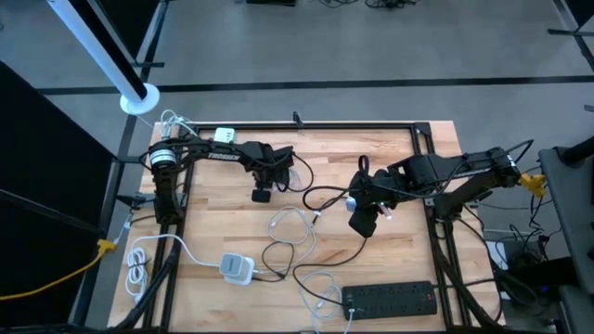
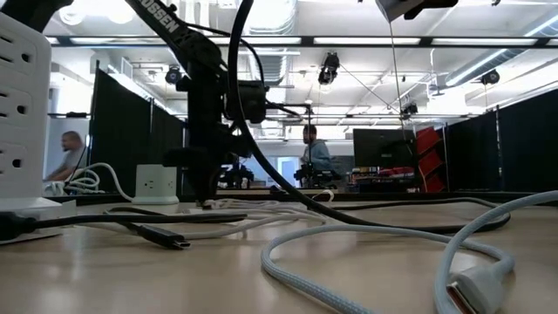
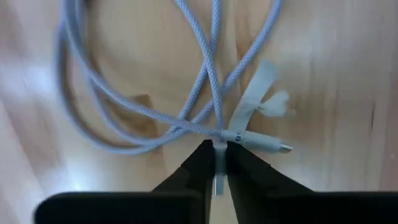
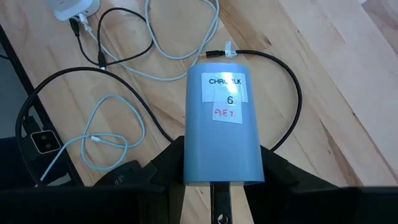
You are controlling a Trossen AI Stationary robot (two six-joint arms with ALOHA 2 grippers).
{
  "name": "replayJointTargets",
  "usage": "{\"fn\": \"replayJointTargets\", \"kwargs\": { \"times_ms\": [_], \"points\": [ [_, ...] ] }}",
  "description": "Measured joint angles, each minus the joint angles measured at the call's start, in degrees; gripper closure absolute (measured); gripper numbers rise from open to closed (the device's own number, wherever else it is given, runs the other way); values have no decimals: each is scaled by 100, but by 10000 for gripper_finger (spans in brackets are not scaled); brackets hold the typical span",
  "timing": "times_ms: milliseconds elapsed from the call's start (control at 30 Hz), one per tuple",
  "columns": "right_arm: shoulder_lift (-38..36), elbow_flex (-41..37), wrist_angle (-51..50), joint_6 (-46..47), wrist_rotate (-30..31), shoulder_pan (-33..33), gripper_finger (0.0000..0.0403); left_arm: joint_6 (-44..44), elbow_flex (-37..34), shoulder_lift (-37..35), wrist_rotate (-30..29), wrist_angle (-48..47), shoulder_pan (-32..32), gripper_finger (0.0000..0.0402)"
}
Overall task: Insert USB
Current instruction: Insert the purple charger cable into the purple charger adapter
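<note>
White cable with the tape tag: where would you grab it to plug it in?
By the stiff plug sleeve just behind its metal tip, from straight above: it lies flat on the table. The left gripper pinches the white cable right beside it; the right gripper holds the power bank.

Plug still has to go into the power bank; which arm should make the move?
Left, probably. The left claw is shut on the pale braided cable just behind its plug, so it can steer the tip. The right claw grips the light-blue box-shaped power bank and looks better suited to holding it steady.
</note>
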Motion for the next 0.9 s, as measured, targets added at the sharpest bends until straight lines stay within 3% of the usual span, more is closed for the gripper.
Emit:
{"fn": "replayJointTargets", "kwargs": {
  "times_ms": [233,433,600,900],
  "points": [
    [0,0,3,-37,103,-6,288,-177,26,-175,1,31,9,277],
    [0,0,1,-37,107,-6,288,-180,100,-215,225,7,17,249],
    [0,0,4,-21,135,-7,288,-228,70,-209,898,11,32,249],
    [0,0,8,-39,224,-11,288,-477,109,-187,1031,342,25,285]
  ]
}}
